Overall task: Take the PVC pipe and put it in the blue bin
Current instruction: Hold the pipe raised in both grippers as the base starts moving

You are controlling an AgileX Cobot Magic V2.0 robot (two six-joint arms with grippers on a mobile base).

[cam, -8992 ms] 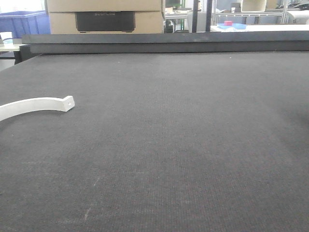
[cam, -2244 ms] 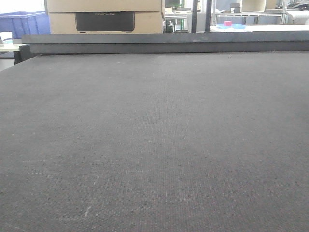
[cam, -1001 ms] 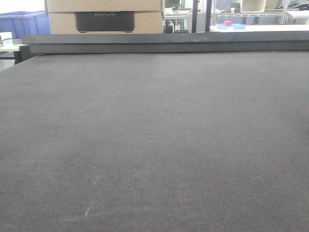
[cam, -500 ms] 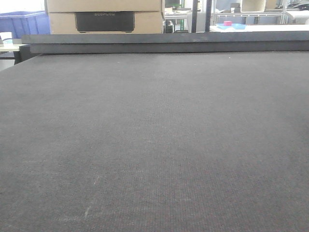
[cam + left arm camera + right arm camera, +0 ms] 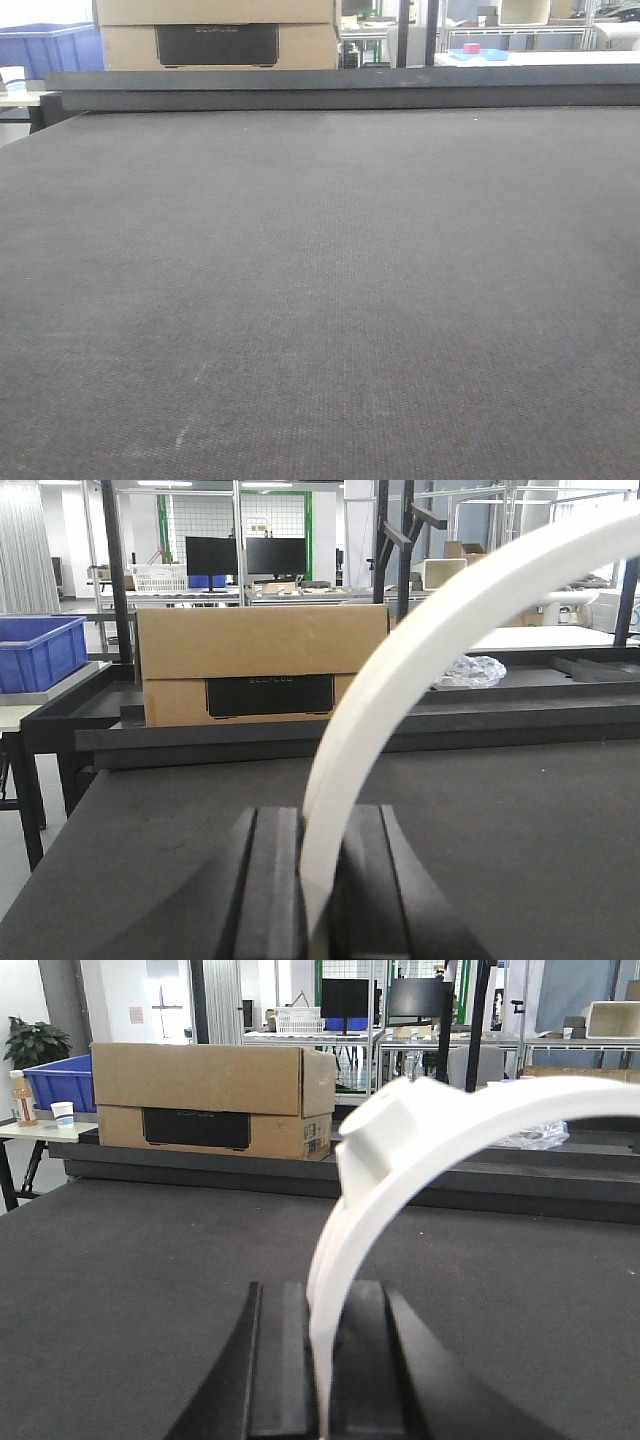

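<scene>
Plainly, both arms look ready to carry: the left gripper (image 5: 318,825) has its fingers closed on the foot of a white pipe (image 5: 400,660), which arcs up in front of the cardboard box (image 5: 260,640). The right gripper (image 5: 318,1300) clamps a second pipe (image 5: 420,1130) likewise, lifted clear of the table (image 5: 320,300). The blue bin (image 5: 40,650) waits left of the box. Count: two pipes, one box, one bin.
</scene>
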